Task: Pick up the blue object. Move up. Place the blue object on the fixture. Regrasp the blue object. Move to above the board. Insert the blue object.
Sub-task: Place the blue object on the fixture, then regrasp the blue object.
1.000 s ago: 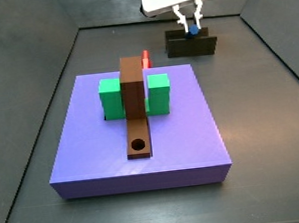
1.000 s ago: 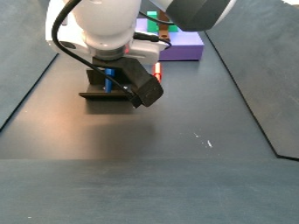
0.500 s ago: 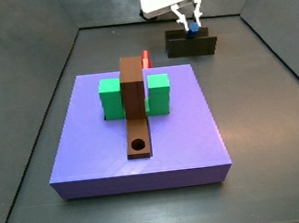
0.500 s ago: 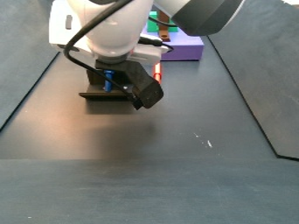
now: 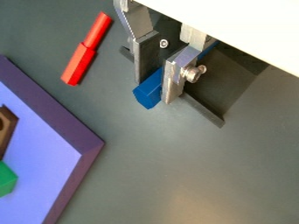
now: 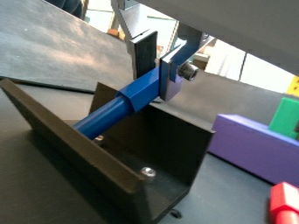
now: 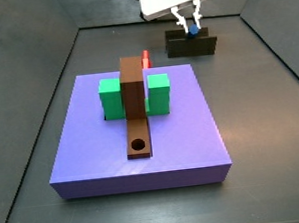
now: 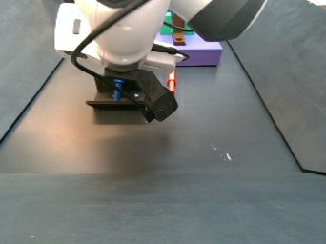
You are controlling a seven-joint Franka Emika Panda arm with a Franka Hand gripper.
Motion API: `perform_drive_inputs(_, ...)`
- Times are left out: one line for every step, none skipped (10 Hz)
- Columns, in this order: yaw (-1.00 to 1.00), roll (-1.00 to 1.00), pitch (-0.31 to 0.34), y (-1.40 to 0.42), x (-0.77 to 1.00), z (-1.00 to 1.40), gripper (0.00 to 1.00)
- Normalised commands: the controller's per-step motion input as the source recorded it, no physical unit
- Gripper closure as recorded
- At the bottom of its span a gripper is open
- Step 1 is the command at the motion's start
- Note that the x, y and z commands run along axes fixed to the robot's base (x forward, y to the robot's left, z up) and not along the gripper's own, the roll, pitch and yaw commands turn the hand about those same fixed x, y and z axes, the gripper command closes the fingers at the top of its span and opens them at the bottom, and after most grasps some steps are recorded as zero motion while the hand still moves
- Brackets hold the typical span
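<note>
The blue object (image 6: 122, 101) is a slim bright blue peg. Its upper end is clamped between the dark pads of my gripper (image 6: 158, 80), and its lower end slants down into the dark fixture (image 6: 105, 166). In a wrist view the peg's six-sided end (image 5: 149, 90) shows between the silver plates of the gripper (image 5: 158, 87), over the fixture (image 5: 216, 92). In both side views the gripper (image 7: 191, 24) (image 8: 118, 86) hangs right above the fixture (image 7: 193, 47) (image 8: 109, 103). The violet-blue board (image 7: 136, 145) lies apart from them.
The board carries two green blocks (image 7: 112, 99) and a long brown strip (image 7: 136, 105) with a round hole. A red stick (image 5: 86, 48) lies on the dark floor between the board's edge (image 5: 47, 131) and the fixture. Low dark walls rim the floor.
The gripper has stayed in place over the fixture, still closed on the blue object. The board and the red stick have not moved.
</note>
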Motion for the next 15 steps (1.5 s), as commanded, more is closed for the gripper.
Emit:
perform_drive_inputs(0.05,0.24,0.000,0.00,0.01,-0.08,1.00)
perform_drive_inputs(0.00,0.00,0.000,0.00,0.00,0.00,1.00)
perform_drive_inputs(0.00,0.00,0.000,0.00,0.00,0.00,0.00)
perform_drive_inputs(0.00,0.00,0.000,-0.02,0.00,0.00,0.00)
perform_drive_inputs(0.01,0.07,0.000,0.00,0.00,0.00,0.00)
perform_drive_inputs(0.12,0.17,0.000,0.00,0.13,0.27,0.00)
perform_drive_inputs(0.11,0.29,-0.240,0.01,0.20,0.47,0.00)
perform_drive_inputs(0.15,0.53,-0.271,0.00,0.20,0.48,0.00)
perform_drive_inputs(0.17,0.70,-0.174,0.00,0.10,0.41,0.00)
perform_drive_inputs(0.11,0.79,-0.017,0.00,0.00,0.36,0.00)
perform_drive_inputs(0.11,0.94,0.000,0.00,-0.06,0.37,0.00)
perform_drive_inputs(0.11,1.00,0.117,0.00,-0.10,0.40,0.00)
perform_drive_inputs(0.13,1.00,0.251,-0.12,-0.20,0.26,0.00)
perform_drive_inputs(0.19,1.00,0.400,-0.17,-0.20,0.13,0.00)
perform_drive_inputs(0.20,1.00,0.574,-0.18,-0.06,0.11,0.00)
